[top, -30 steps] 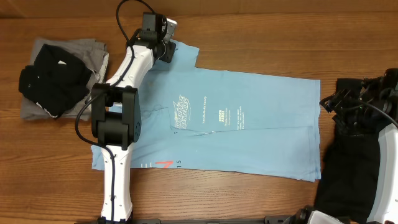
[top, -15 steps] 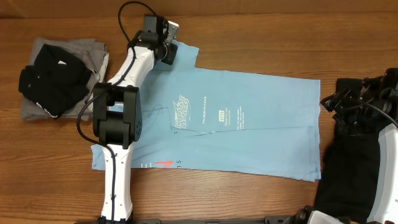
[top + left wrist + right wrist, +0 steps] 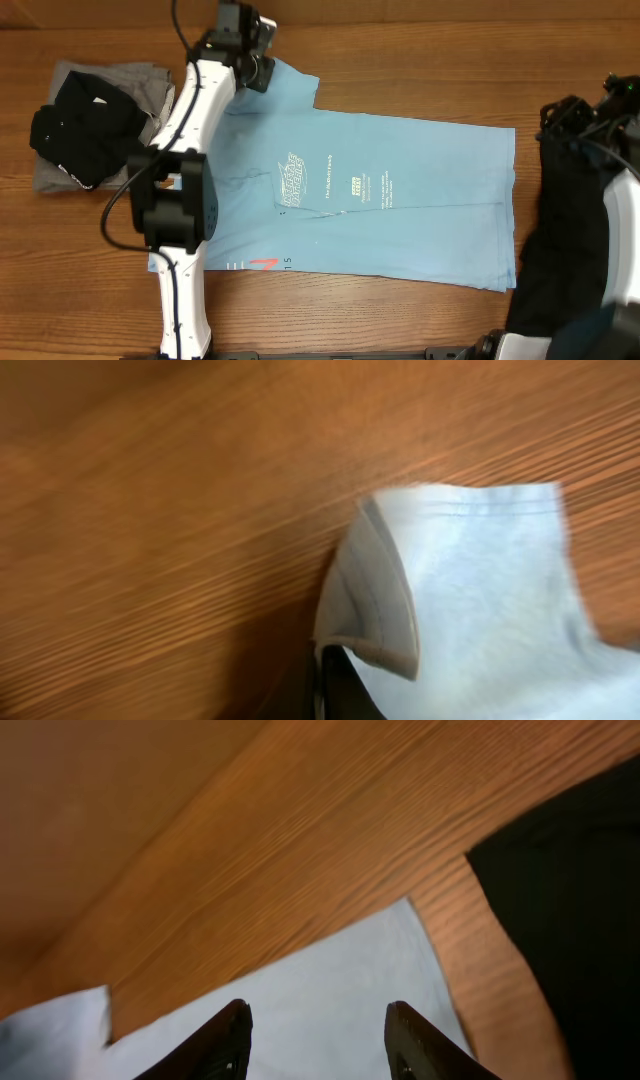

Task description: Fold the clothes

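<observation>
**Overhead.** Sky-blue T-shirt (image 3: 400,200) lies flat at frame centre on the wooden table (image 3: 430,50). The left arm reaches straight to the upper left, with the left gripper (image 3: 256,66) at the shirt's sleeve (image 3: 290,85). The right gripper (image 3: 585,112) hovers at the upper right, above a black T-shirt (image 3: 560,250).

**Left wrist.** The sleeve hem curls up off the wood and appears pinched. 2 dark fingers show. The bite looks shallow, so the hem could slip out, or a pull could drag and wrinkle the shirt.

**Right wrist.** 2 fingers (image 3: 225,1042) stand spread and empty.
</observation>
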